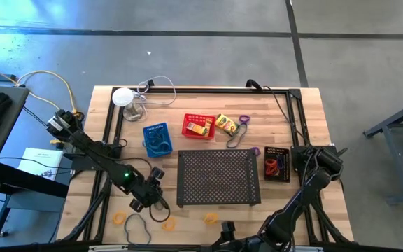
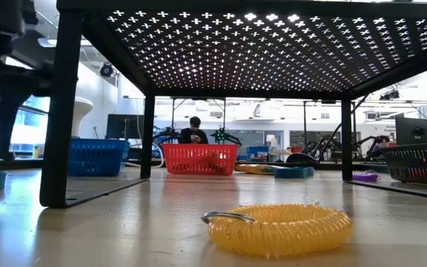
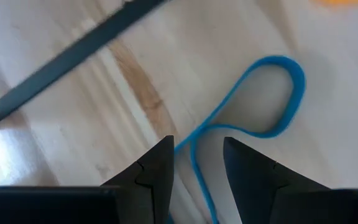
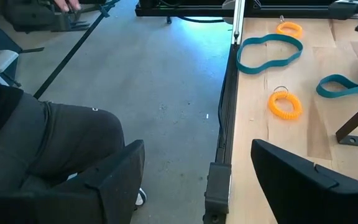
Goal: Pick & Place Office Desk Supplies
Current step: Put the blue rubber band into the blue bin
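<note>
A blue rubber band lies flat on the wood near the table's front left. My left gripper points steeply down over it, open, with one strand of the band running between its fingers; I cannot tell whether they touch it. A second blue band and yellow coil bands lie nearby. My right gripper hangs open over the table's near edge, holding nothing. The red basket holds a yellow crayon box; another box lies beside it.
The large black perforated tray stands on legs mid-table, just right of my left gripper. A blue basket and a black basket hold bands. Purple and dark bands lie at the far right. A white disc sits far left.
</note>
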